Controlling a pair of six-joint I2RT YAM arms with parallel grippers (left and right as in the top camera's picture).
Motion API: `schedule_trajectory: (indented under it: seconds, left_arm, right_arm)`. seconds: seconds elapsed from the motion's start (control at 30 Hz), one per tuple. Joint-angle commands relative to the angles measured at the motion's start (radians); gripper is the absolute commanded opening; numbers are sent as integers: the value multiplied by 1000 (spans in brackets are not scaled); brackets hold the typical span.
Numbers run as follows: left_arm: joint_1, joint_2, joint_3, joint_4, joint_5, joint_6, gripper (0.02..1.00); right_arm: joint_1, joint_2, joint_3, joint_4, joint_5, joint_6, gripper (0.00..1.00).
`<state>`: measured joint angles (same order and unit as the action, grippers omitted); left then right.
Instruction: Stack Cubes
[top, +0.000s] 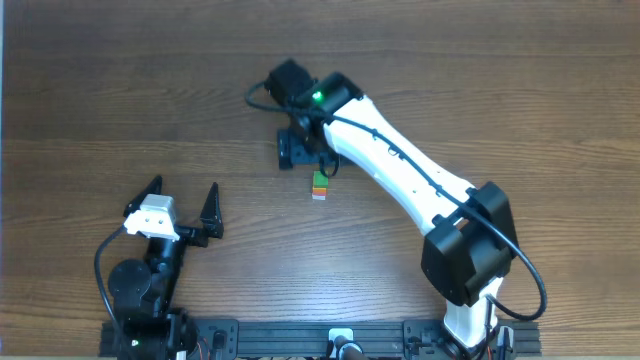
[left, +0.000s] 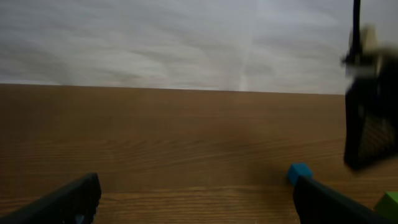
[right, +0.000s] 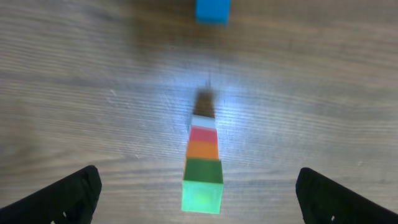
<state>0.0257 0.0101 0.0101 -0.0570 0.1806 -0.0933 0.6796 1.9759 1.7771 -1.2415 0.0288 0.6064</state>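
Note:
A stack of cubes (top: 320, 186) stands mid-table, with green on top, then orange, red and white at the bottom. In the right wrist view the stack (right: 203, 163) appears from above, and a lone blue cube (right: 212, 10) lies on the wood beyond it. My right gripper (top: 303, 150) hovers above the stack, open and holding nothing; its own view shows the right gripper (right: 198, 182) with the fingers spread wide on either side of the stack. My left gripper (top: 184, 190) rests open near its base at the front left, and from there I see the blue cube (left: 299, 172).
The wooden table (top: 520, 80) is bare around the stack. In the left wrist view the right arm's dark gripper (left: 370, 106) hangs above the table, and the green cube's corner (left: 389, 203) shows beside my finger.

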Motion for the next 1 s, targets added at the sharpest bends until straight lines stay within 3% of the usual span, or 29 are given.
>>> schedule_trajectory:
  seconds: [0.03,0.37,1.0]
  left_arm:
    - [5,-6,-4,-3,9,11,998]
    - [5,-6,-4,-3,9,11,998]
    - [5,-6,-4,-3,9,11,998]
  right_arm:
    - [-47,59,117,-42,36,-53,991]
    - [-74,292,237,-27,5,-152,993]
    - [-91,396,260,68,-2,-151,987]
